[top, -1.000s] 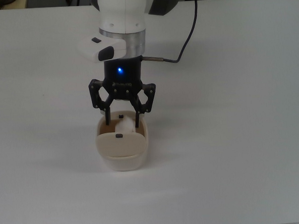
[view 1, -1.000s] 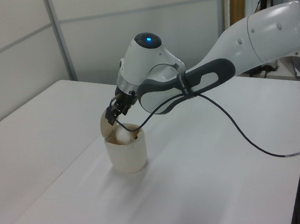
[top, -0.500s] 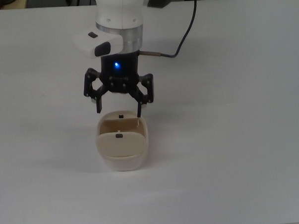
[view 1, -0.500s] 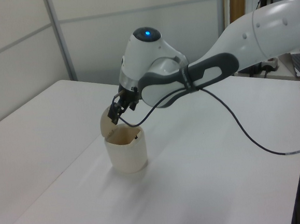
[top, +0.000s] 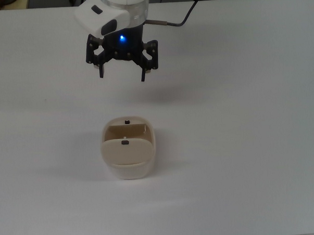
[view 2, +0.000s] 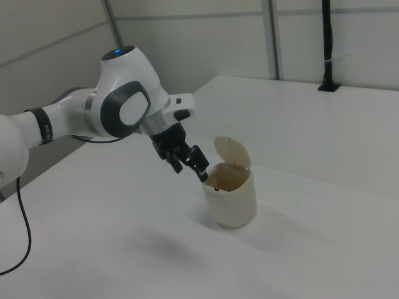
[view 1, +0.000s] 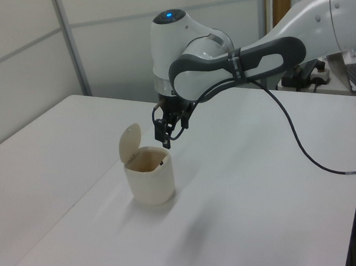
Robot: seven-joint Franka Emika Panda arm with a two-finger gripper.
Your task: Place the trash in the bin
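Note:
The cream-beige bin (top: 130,172) stands on the white table, its flap lid (view 1: 129,143) tipped up and its mouth uncovered. The trash is hidden: no white wad shows in the bin's mouth or anywhere on the table. My gripper (top: 122,76) hangs open with nothing between its fingers, well above the bin and toward the top view's upper edge. In the left view the gripper (view 1: 171,136) hovers just above and right of the bin (view 1: 150,183). In the right view the gripper (view 2: 192,169) is left of the bin (view 2: 232,202), close to its rim.
A black cable (view 1: 303,154) loops from the arm down across the table toward the left view's right. The white table (top: 241,145) stretches out flat on all sides of the bin. Wall panels stand behind the table's far edge.
One second ago my fingers were above the open bin, the white wad dropping from them into it. Since then they have spread and risen up and away from the bin; the wad no longer shows.

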